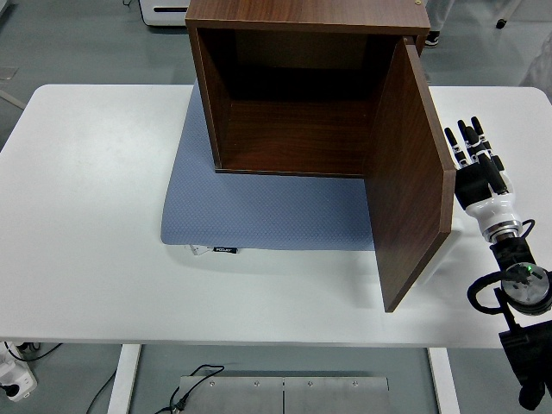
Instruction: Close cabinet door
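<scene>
A dark brown wooden cabinet [293,95] stands on a blue-grey mat [259,211] at the table's middle, its inside empty. Its door [412,172] hangs from the right side and swings out toward the table's near edge, standing wide open. My right hand [476,159] is just to the right of the door's outer face, fingers straight and pointing away from me, holding nothing. A small gap shows between the fingers and the door's edge. The left arm does not show.
The white table [86,216] has bare surface left of the mat and along its near edge. A white appliance [164,10] stands on the floor behind the table. Cables and a metal plate lie below the near edge.
</scene>
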Available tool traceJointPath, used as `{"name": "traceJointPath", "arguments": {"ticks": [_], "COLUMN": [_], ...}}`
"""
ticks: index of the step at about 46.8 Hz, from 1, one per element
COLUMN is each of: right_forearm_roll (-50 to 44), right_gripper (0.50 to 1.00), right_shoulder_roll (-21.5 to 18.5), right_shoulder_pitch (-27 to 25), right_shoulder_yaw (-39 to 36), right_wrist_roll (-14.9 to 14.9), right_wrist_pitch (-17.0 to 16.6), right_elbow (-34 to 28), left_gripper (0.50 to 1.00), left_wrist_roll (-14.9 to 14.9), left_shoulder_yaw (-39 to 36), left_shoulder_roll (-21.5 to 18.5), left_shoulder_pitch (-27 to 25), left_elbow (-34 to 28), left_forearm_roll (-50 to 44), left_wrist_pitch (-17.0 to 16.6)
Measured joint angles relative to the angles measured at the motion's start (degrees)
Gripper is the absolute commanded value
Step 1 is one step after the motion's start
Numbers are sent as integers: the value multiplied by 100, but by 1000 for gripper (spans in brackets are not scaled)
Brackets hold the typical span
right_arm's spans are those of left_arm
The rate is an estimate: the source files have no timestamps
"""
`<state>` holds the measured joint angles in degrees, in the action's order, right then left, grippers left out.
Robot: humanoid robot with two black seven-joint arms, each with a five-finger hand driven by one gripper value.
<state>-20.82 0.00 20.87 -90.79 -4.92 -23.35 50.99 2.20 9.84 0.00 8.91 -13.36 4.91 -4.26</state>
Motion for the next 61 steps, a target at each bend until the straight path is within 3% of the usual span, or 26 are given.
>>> {"name": "traceJointPath", "arguments": {"ticks": [61], "right_forearm_roll": [4], "right_gripper": [1000], "right_shoulder_roll": [0], "right_shoulder_pitch": [38], "right_shoulder_yaw": [-17], "right_wrist_roll": [-4], "right_wrist_pitch": [23], "right_elbow": [8], "left_gripper": [1000], "left_wrist_roll": [0], "left_shoulder_yaw": [9], "left_shoulder_roll": [0], "left_shoulder_pitch": [38], "left_elbow": [10], "left_forearm_roll": [-7], "left_wrist_pitch": [-57]}}
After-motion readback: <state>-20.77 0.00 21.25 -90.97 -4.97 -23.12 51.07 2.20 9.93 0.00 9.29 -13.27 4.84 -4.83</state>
